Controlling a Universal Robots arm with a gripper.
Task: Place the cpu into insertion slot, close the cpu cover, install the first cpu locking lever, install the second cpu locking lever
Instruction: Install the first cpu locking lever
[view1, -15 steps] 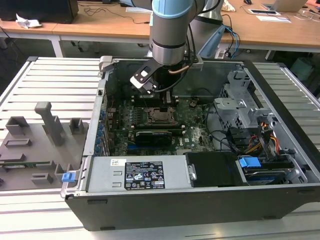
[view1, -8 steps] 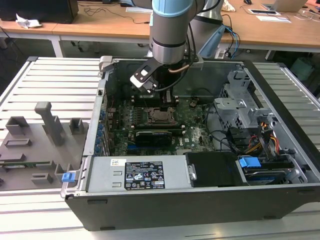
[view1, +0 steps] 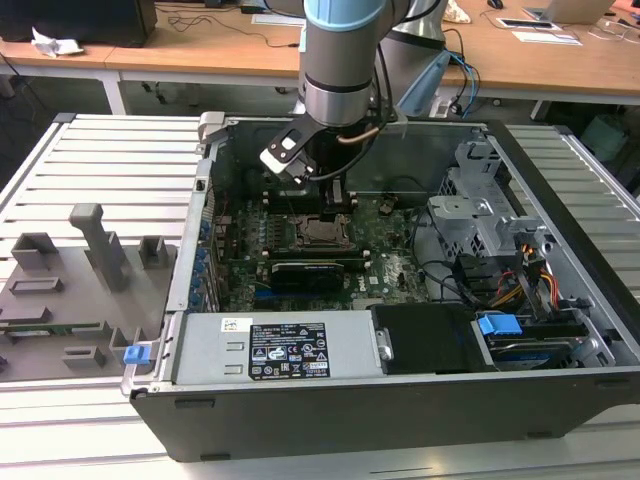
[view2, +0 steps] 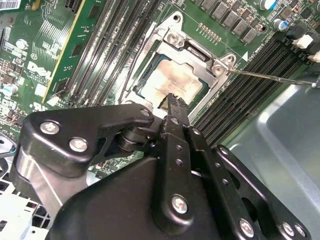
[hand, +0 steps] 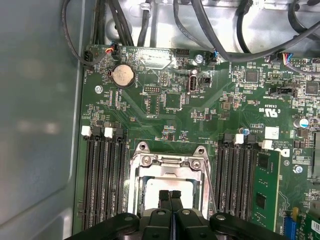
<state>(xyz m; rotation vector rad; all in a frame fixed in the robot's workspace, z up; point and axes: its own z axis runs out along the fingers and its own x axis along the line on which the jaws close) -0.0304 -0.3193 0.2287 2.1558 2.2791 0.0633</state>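
Black gripper (view1: 337, 207) on the grey-and-blue robot arm reached down into the open dark-grey computer case (view1: 300, 430), which sat on the slatted grey metal bench (view1: 110, 160). In both wrist views the gripper (view2: 174, 100) (hand: 170, 194) had its jaws clenched tip to tip with nothing between them. The tips were right over the near edge of the cpu (view2: 172, 80) (hand: 150, 189), a flat square chip with a smeared silvery top. Whether they touched it could not be told. The cpu sat in the insertion slot (view1: 321, 233), a square metal-rimmed socket on the green motherboard (hand: 165, 100). The cpu cover (view2: 195, 50) (hand: 167, 161), a thin metal frame plate with a big window, lay down over the chip. A thin silvery lever rod (view2: 270, 77) angled out across the long black memory slots (view2: 250, 85).
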